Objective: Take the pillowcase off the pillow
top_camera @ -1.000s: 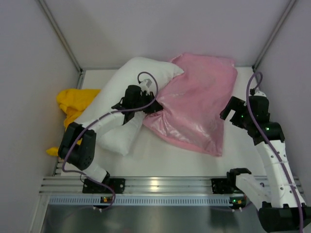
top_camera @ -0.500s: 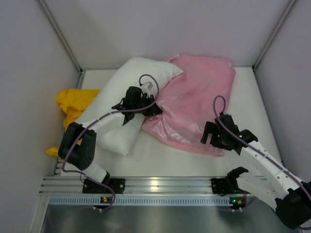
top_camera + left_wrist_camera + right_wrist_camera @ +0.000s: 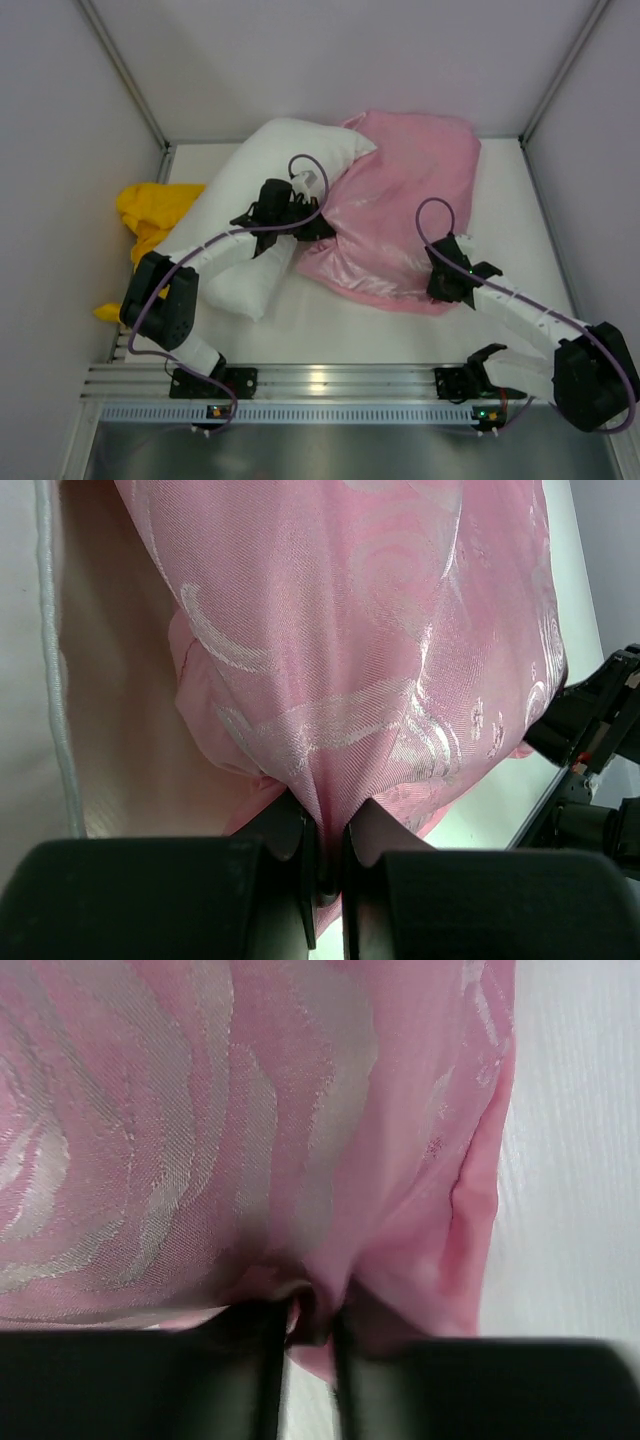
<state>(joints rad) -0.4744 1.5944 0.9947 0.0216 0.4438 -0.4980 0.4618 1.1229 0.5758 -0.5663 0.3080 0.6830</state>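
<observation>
The pink shiny pillowcase [image 3: 400,200] lies across the middle and right of the table, its left end beside the white pillow [image 3: 245,190]. My left gripper [image 3: 318,226] is shut on a fold of the pillowcase [image 3: 380,630] where it meets the pillow [image 3: 120,700]; the left gripper's [image 3: 328,855] jaws pinch the fabric tight. My right gripper [image 3: 441,272] sits low at the case's near right corner. In the right wrist view, the right gripper [image 3: 312,1325] is shut on a bunched bit of pink pillowcase [image 3: 200,1110].
A yellow cloth [image 3: 150,215] is heaped against the left wall beside the pillow. Grey walls enclose the table [image 3: 520,200] on three sides. The metal rail [image 3: 330,380] with the arm bases runs along the near edge.
The right arm came down to the pillowcase's near right corner and its jaws closed on the fabric. The left gripper kept its grip and place.
</observation>
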